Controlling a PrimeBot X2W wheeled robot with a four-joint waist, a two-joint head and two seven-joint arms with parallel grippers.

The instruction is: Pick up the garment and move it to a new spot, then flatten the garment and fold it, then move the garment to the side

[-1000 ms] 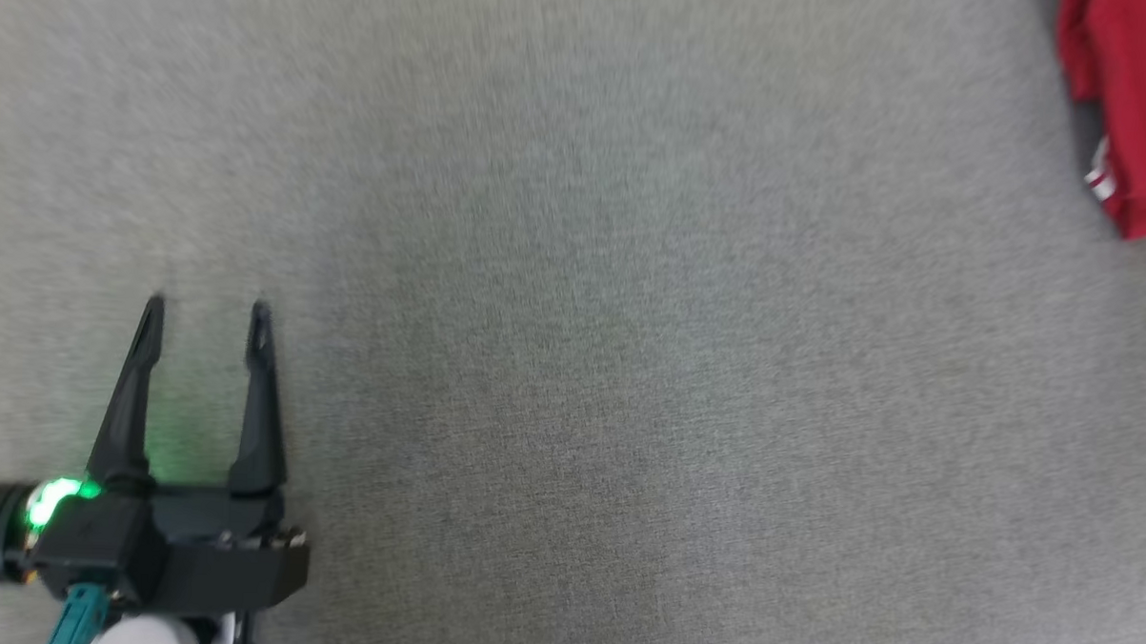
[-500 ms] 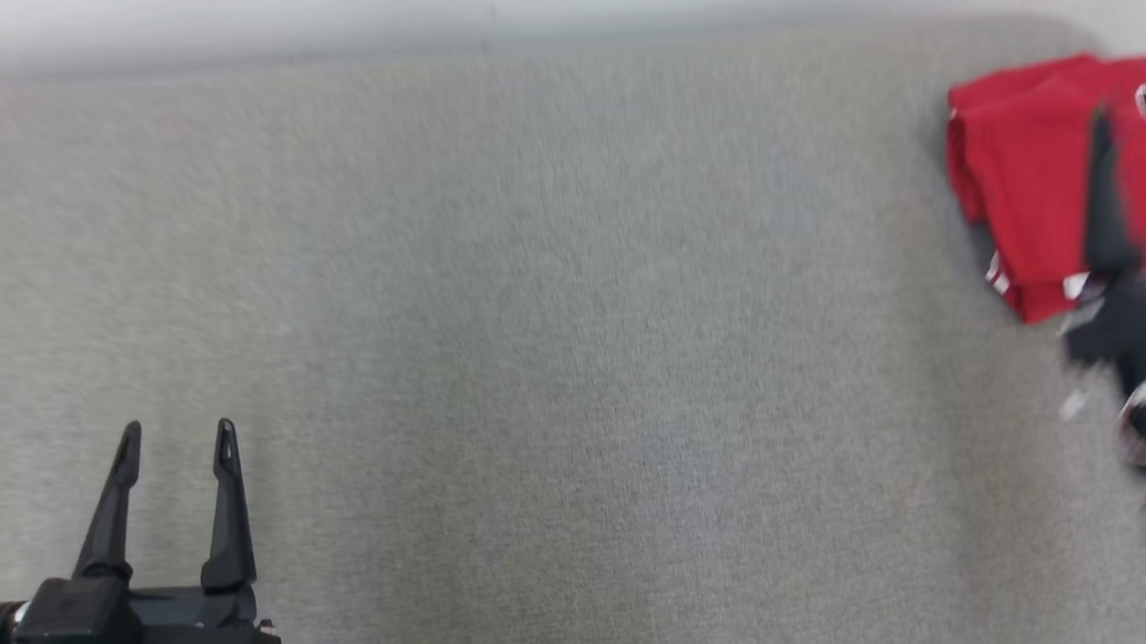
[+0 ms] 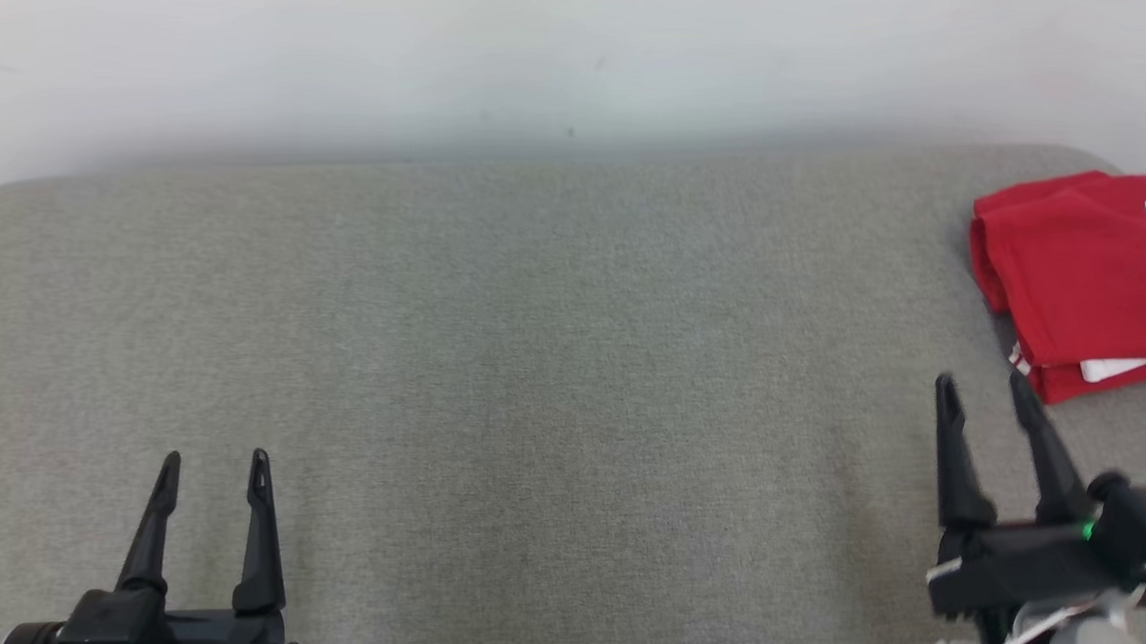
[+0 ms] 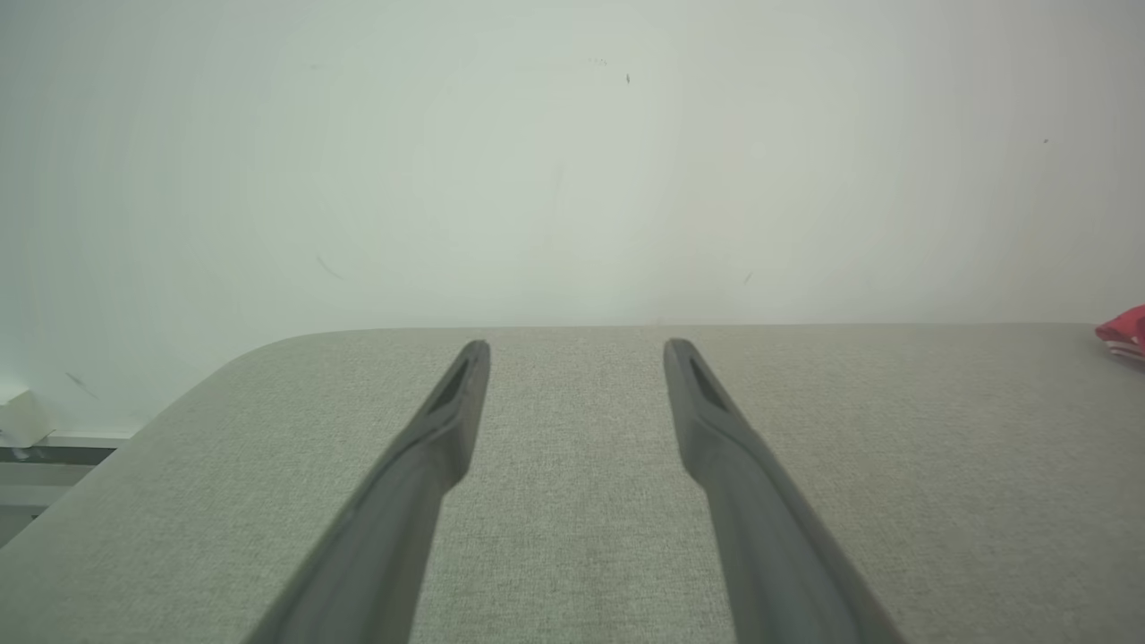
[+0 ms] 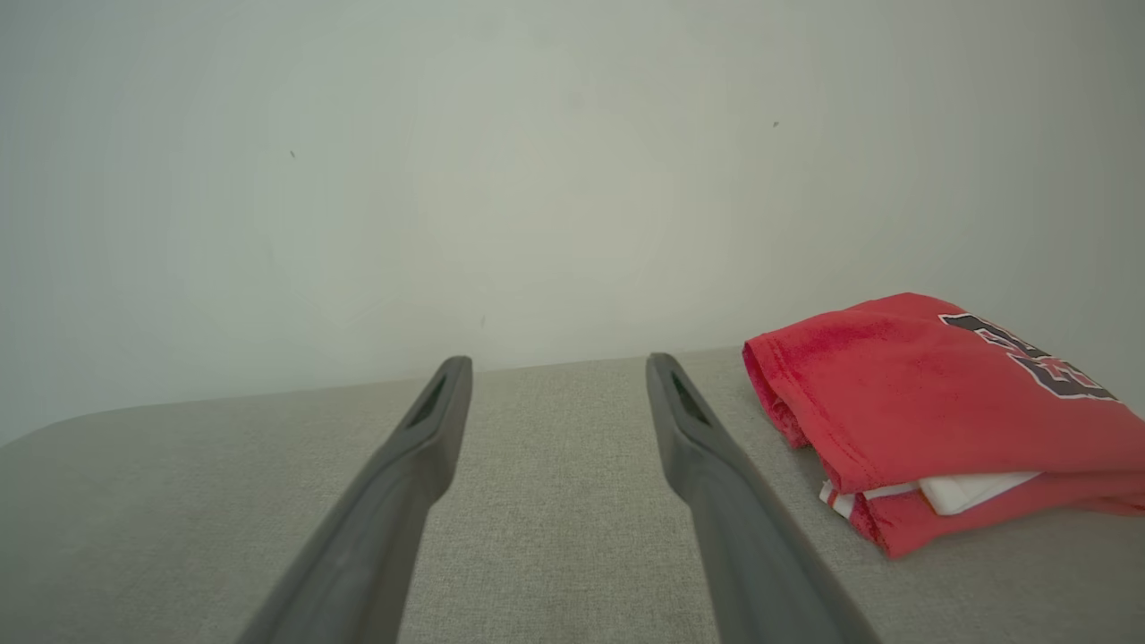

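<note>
Red garment [image 3: 1085, 273] lies folded at the far right corner of the grey fabric surface [image 3: 553, 340]. Left gripper [image 3: 215, 457]: near left, fingers spread, holding nothing. Right gripper [image 3: 982, 384]: near right, just beside the garment, fingers spread, holding nothing.

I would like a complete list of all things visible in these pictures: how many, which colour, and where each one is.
garment: one, red with dark lettering and white trim, folded, at the far right end of the fabric surface
fabric surface: one, grey, across the whole foreground
wall: one, white, behind the fabric surface
left gripper: one, dark, lower left, open and holding nothing
right gripper: one, dark, lower right, open and holding nothing, near the garment but not touching it
</note>
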